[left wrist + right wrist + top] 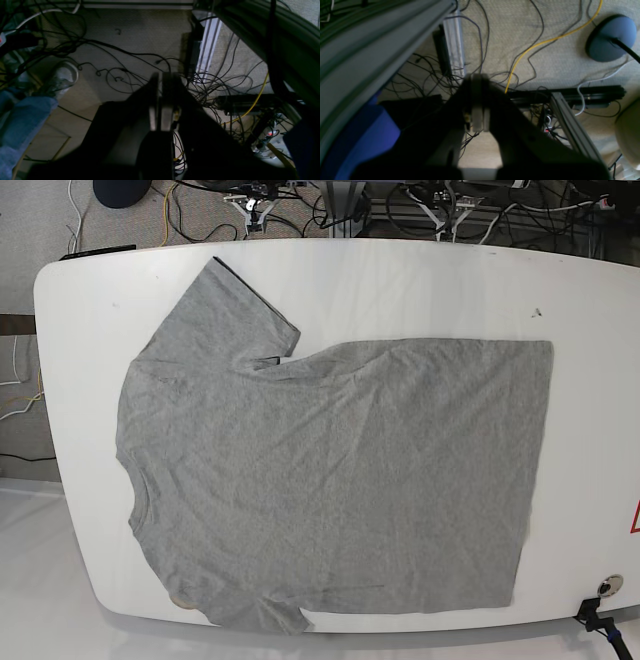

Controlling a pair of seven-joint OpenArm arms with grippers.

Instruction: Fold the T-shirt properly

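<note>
**Hands parked below the surface, T-shirt lying flat**

The left hand (160,100) hung in shadow with its two fingers pressed together on nothing, pointing down at carpet and a tangle of black cables (120,75). The right hand (478,105) was likewise drawn together and empty, dark and blurred against the floor, a yellow cable (545,41) curling past it. Both hands showed at the top edge of the base view.

The grey T-shirt (330,480) lay spread flat on the white, round-cornered surface (420,280), collar toward that view's left and hem toward its right. Its knit looked soft and lightly rippled. One sleeve (225,310) fanned out toward the far edge; the other, at the near edge, was bunched.
</note>
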